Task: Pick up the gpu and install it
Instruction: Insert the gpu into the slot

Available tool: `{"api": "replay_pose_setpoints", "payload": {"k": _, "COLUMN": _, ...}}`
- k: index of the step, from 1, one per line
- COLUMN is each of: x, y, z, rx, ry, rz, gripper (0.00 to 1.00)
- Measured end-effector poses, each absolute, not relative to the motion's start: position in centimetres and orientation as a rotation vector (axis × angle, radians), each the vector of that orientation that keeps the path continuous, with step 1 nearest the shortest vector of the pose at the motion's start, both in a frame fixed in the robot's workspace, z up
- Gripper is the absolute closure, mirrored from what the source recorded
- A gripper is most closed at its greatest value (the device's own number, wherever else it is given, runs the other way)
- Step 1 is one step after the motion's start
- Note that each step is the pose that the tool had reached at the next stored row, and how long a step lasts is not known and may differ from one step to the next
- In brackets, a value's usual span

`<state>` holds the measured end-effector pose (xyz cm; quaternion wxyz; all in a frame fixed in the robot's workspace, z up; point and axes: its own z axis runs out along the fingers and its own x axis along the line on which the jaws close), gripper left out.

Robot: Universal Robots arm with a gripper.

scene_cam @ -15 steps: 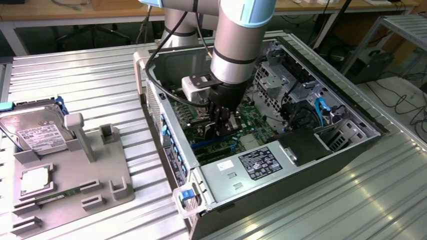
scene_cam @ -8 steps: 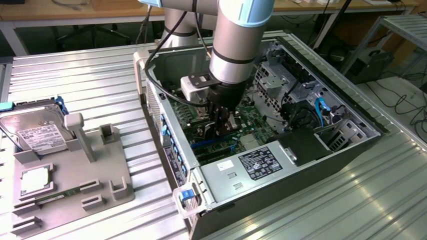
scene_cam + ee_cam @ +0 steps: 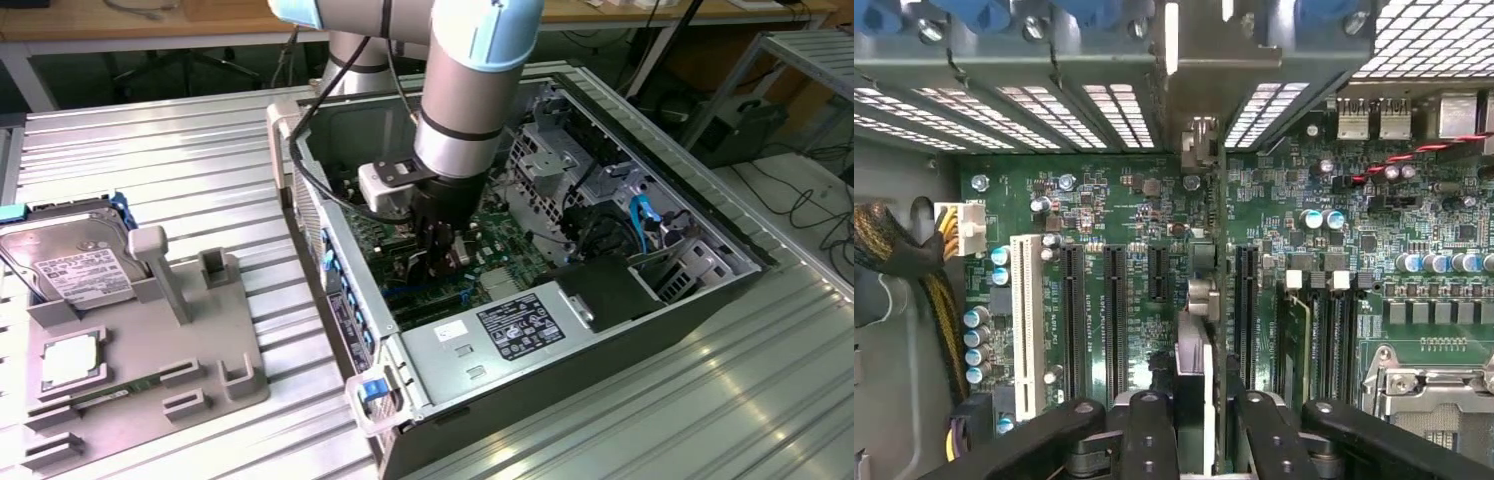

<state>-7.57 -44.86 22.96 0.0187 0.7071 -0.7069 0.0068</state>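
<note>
- On the exterior view's left, a grey fixture tray (image 3: 134, 370) rests on the ribbed metal table (image 3: 174, 150), with a silver hard drive (image 3: 67, 260) standing at its far-left corner (neither matters to the step in hand).
- In the middle, the open PC case (image 3: 707, 270) lies on its side, and the arm reaches down into it; the gripper (image 3: 441, 255) hangs low over the green motherboard (image 3: 1104, 200).
- The wrist view shows the gripper's black fingers (image 3: 1149, 430) closed on the gpu (image 3: 1194, 400), seen edge-on as a thin upright card running toward the rear bracket openings (image 3: 1184, 110).
- The card stands between two long black expansion slots (image 3: 1116, 320); I cannot tell whether its edge is touching a slot.
- To do this well, I judge the card should stay upright and parallel to the slot, its bracket end lined up with a rear opening, and pressure should be straight down and even (a tilt could jam one end).
- On the right, the CPU socket (image 3: 1434, 390) and memory slots (image 3: 1324, 340) sit close by, so sideways drift is a risk.
</note>
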Motion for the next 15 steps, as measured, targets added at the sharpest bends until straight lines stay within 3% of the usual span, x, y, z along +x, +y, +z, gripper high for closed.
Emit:
{"api": "replay_pose_setpoints", "payload": {"k": 2, "x": -7.6, "y": -44.9, "z": 22.1, "rx": 2.196, "ry": -2.195, "rz": 0.021, "gripper": 0.71}}
{"api": "replay_pose_setpoints", "payload": {"k": 3, "x": -7.6, "y": -44.9, "z": 23.7, "rx": 2.197, "ry": -2.197, "rz": 0.025, "gripper": 0.65}}
{"api": "replay_pose_setpoints", "payload": {"k": 15, "x": -7.6, "y": -44.9, "z": 29.1, "rx": 2.202, "ry": -2.202, "rz": 0.036, "gripper": 0.65}}
